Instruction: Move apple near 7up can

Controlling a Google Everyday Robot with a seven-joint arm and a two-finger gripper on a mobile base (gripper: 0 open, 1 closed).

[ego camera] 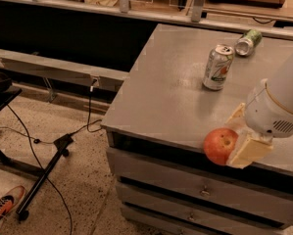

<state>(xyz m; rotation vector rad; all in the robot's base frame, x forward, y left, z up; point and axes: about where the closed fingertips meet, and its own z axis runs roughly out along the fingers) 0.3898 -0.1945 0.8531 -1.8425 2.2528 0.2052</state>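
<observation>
The orange-red apple [219, 145] is at the front edge of the grey cabinet top [170, 92], partly overlapping that edge. My gripper [232, 142] reaches in from the right, with one cream finger [248, 152] against the apple's near right side and the other behind it, closing on the apple. The 7up can [218, 67], silver-white with green lettering, stands upright farther back on the top, well apart from the apple.
A mostly green can [248, 40] lies on its side at the back right of the top. Drawers [200, 192] are below the front edge. Left of the cabinet there are cables, a black stand [43, 180] and a low bench [53, 70] on the floor.
</observation>
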